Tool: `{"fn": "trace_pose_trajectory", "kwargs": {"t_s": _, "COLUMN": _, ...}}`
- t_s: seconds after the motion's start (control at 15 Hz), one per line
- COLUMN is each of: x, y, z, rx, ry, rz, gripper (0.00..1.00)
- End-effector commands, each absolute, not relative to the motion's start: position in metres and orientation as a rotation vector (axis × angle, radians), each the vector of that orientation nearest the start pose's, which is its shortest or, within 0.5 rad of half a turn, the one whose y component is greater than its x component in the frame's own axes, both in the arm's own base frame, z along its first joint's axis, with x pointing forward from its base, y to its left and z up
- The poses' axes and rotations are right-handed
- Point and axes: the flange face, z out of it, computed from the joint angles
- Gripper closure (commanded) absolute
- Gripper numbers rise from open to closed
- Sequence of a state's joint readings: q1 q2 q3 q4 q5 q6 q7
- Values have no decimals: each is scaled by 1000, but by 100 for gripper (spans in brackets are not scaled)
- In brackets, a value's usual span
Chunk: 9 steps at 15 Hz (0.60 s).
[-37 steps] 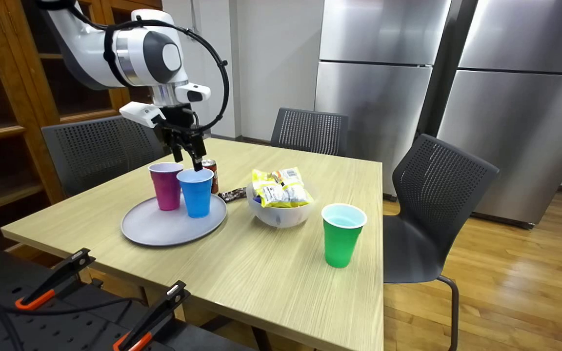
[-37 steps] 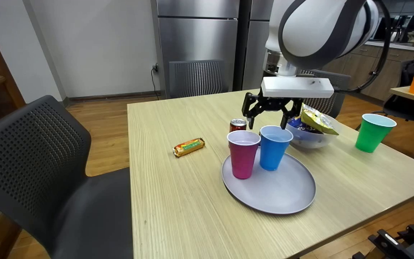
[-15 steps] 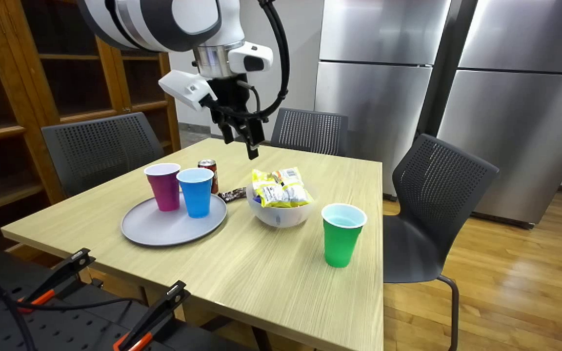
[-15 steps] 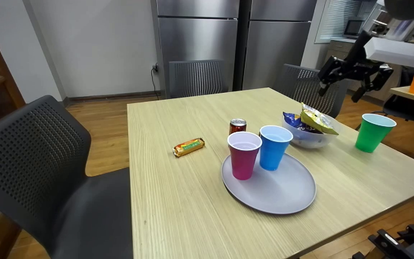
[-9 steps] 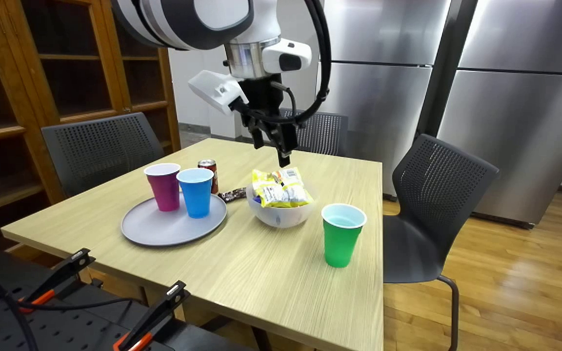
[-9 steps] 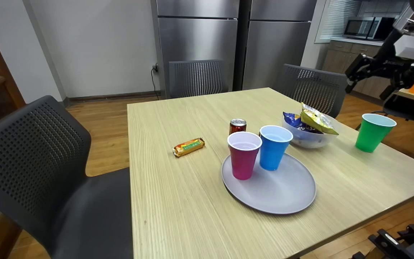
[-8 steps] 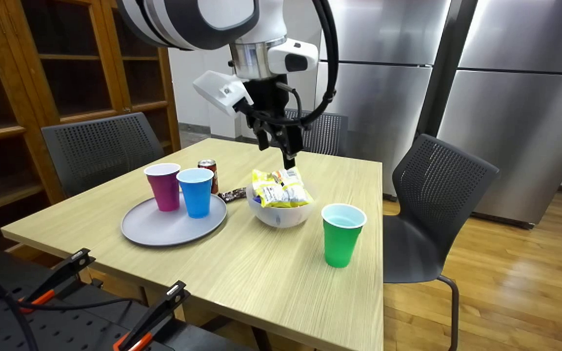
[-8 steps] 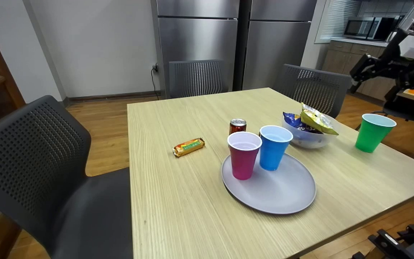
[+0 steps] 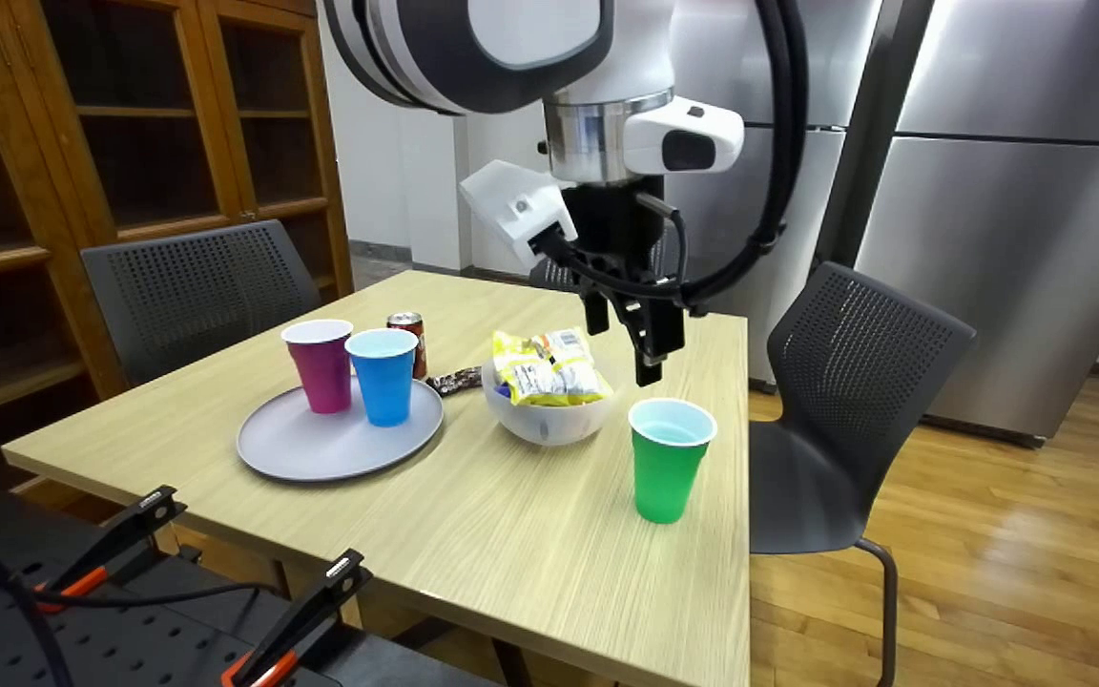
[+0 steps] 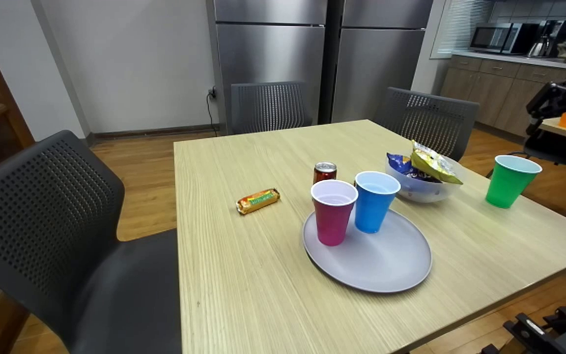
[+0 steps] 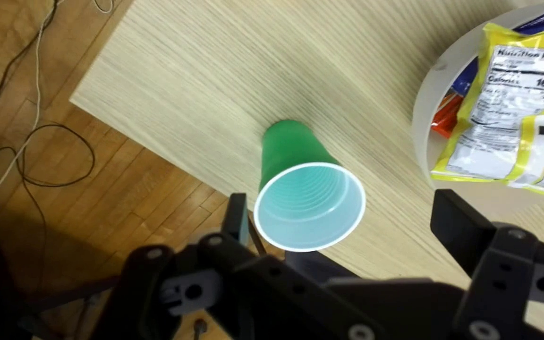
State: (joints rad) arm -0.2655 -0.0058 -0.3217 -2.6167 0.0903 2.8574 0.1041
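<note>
My gripper (image 9: 622, 348) is open and holds nothing. In an exterior view it hangs above the table between the snack bowl and the green cup (image 9: 669, 477). In the wrist view the cup (image 11: 291, 146) stands upright, its white rim between the open fingers (image 11: 340, 212) and closer to the left finger. The gripper appears above the rim, not touching it. In an exterior view (image 10: 533, 123) only part of the gripper shows at the right edge. A translucent white bowl (image 9: 549, 426) holds a yellow snack bag (image 9: 554, 367) and other packets beside the gripper.
A grey plate (image 9: 321, 463) bears a magenta cup (image 9: 323, 377) and a blue cup (image 9: 384, 386). Near it are a red can (image 9: 419, 348) and a dark wrapped bar (image 9: 454, 382). A golden packet (image 10: 258, 200) lies on the table (image 10: 243, 275). Chairs (image 9: 826, 401) surround the table.
The gripper, open throughout, has moved from above the two cups on the plate, past the bowl, to the green cup. The magenta cup has shifted very slightly; the other objects stay put.
</note>
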Motion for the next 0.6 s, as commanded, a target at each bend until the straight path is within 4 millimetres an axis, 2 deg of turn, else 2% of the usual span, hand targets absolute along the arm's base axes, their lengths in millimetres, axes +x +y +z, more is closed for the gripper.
{"fn": "trace_pose_trajectory", "kwargs": {"t_s": 0.0, "x": 386, "y": -287, "z": 262, "rx": -2870, "ry": 1289, "rz": -334, "gripper": 0}}
{"fn": "trace_pose_trajectory", "kwargs": {"t_s": 0.53, "x": 409, "y": -332, "z": 212, "rx": -2776, "ry": 1486, "rz": -201, "gripper": 0}}
